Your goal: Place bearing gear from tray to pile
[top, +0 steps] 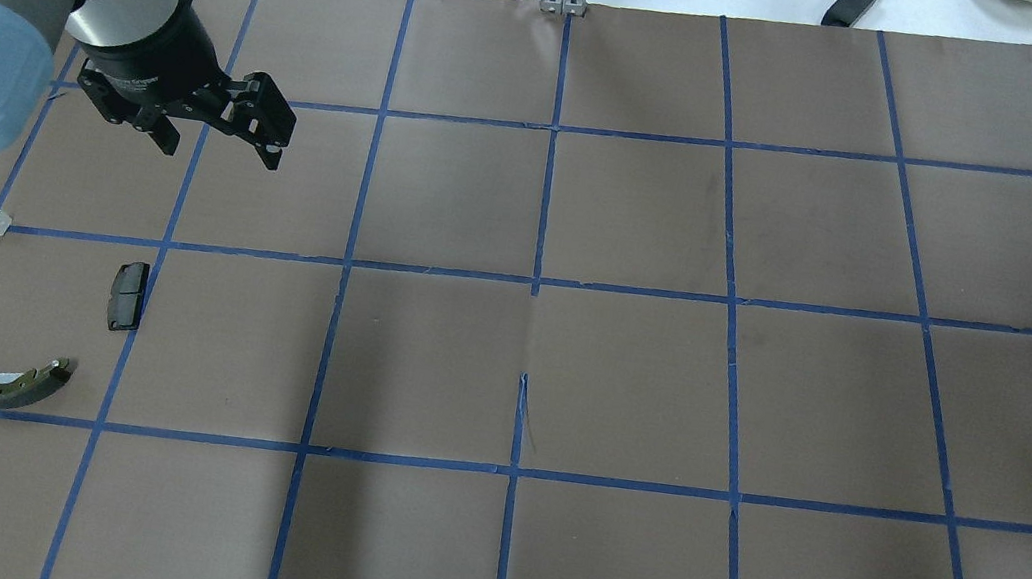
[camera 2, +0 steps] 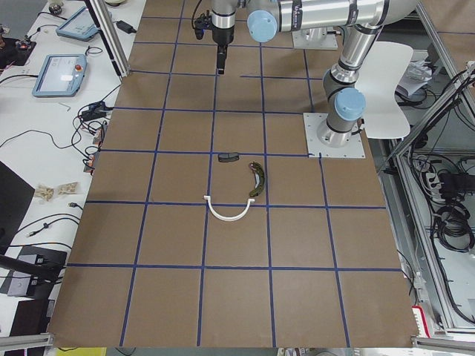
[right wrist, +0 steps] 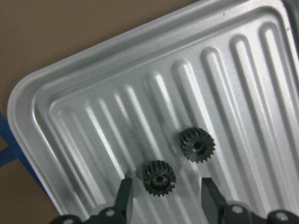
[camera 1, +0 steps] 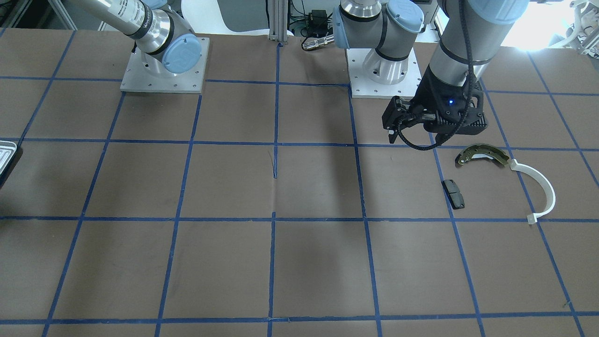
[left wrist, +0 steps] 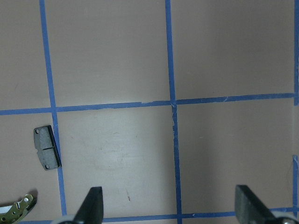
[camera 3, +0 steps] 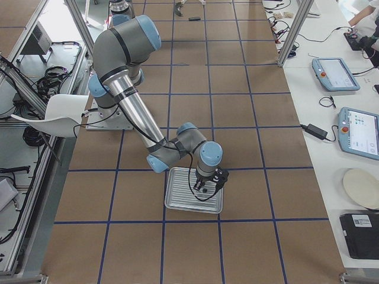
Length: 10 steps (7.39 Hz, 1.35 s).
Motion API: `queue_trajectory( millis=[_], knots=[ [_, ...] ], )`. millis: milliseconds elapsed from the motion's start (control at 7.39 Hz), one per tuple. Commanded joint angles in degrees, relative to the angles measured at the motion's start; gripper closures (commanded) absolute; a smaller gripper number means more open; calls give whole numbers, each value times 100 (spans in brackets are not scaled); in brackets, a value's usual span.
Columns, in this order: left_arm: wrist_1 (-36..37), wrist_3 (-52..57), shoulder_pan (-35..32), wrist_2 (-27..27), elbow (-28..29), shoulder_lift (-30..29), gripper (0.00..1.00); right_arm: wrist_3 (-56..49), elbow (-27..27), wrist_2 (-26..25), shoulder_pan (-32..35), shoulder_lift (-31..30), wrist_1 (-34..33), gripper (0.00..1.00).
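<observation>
The silvery ridged tray [right wrist: 37, 93] holds two small dark bearing gears. My right gripper [right wrist: 166, 198] is open low over the tray, with its fingers on either side of the nearer gear [right wrist: 159, 178] and apart from it. The second gear [right wrist: 197, 145] lies just beyond. In the exterior right view the right gripper [camera 3: 204, 186] hangs over the tray [camera 3: 177, 201]. The pile is a brake shoe [camera 1: 482, 155], a white arc [camera 1: 543, 187] and a dark pad [camera 1: 454, 193]. My left gripper [top: 218, 147] is open and empty, above the table beyond the pile.
The brown table has a blue tape grid [top: 536, 277]. The tray's corner shows at the front picture's left edge. The arms' base plates [camera 1: 164, 65] stand at the robot's side. Tablets and cables [camera 3: 331, 74] lie on the side bench.
</observation>
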Motion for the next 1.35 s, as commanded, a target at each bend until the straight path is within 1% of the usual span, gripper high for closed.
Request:
queue_trajectory(
  millis=[0,271,406,541,676,812,947,1082,1218],
  knots=[
    [-3,8,-4,-3,6,2,0,-97,-4,35,-2,-1,-4,99],
    [-3,8,4,5,6,-6,0,-19,-39,-26,7,-132,109,100],
    [6,8,-4,6,6,-24,0,-1,22,-148,68,-438,180,100],
    [6,8,4,6,6,-15,0,-18,66,-132,303,-911,633,100],
    [6,8,-4,6,6,-32,0,-183,154,-114,784,-1394,855,100],
    [6,8,4,14,6,-41,0,-107,337,-140,1424,-1747,1092,100],
    [6,8,5,14,6,-41,0,259,522,-80,2196,-1803,1121,100],
    [6,8,5,14,6,-50,0,1125,619,86,2996,-1786,1104,100],
    [6,8,5,14,6,-42,0,2047,594,479,3770,-1777,1069,100]
  ],
)
